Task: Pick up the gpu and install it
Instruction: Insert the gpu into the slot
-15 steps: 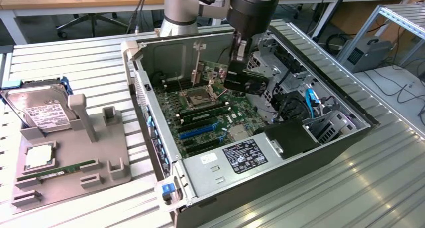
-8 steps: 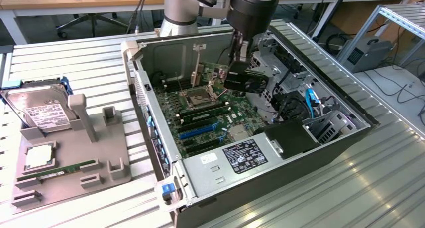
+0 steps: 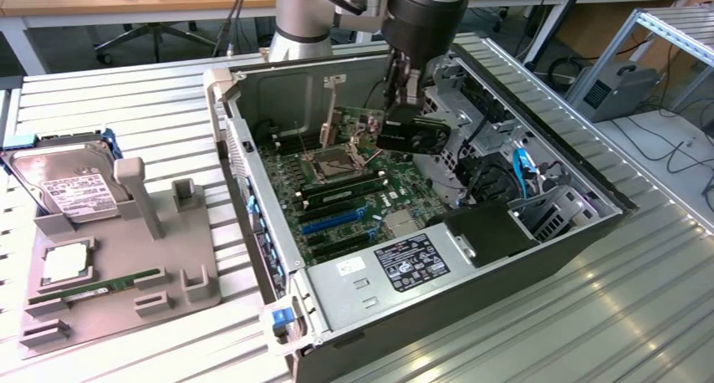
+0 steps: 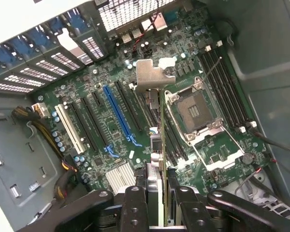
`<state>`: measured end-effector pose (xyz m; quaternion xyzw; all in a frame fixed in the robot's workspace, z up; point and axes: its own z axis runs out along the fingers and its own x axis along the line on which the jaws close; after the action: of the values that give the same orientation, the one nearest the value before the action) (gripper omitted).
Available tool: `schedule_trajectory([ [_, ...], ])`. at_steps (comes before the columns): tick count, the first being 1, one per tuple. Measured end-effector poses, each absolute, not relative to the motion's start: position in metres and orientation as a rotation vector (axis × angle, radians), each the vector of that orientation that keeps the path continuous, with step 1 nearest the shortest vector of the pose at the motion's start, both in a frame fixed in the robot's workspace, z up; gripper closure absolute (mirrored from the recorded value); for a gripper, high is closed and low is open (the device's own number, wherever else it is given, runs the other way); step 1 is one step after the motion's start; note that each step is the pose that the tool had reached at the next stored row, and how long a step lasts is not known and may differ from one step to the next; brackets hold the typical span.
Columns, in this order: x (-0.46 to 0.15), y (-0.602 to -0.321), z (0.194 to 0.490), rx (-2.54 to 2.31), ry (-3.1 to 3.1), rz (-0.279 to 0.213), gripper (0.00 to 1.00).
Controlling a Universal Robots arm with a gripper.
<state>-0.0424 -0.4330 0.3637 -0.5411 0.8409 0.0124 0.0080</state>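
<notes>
Right now the arm's black gripper (image 3: 400, 107) hangs inside the open grey computer case (image 3: 558, 241), its fingers (image 4: 135, 205) pressed narrowly on the gpu (image 3: 414, 132), a small green circuit board carrying a black fan block. In the exterior view the card is held in the air above the green motherboard (image 3: 357, 203), at about two o'clock from the square silver processor socket (image 3: 338, 160). The wrist view looks along the card's thin edge (image 4: 162, 145); its silver metal end bracket (image 4: 152, 76) points toward the case's slotted rear wall. Below it lie the long blue expansion slot (image 4: 117, 113) and black slots beside it. Outside the case, at nine o'clock, a grey holder tray (image 3: 106, 291) carries a silver hard drive with white label (image 3: 67, 186) and a narrow green memory stick (image 3: 106, 284).
</notes>
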Motion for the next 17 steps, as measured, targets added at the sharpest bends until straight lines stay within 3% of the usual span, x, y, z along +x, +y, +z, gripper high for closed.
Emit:
schedule_trajectory([
  [17,-0.0424,-0.433,0.3634,-1.888,2.493,0.04,0.73],
])
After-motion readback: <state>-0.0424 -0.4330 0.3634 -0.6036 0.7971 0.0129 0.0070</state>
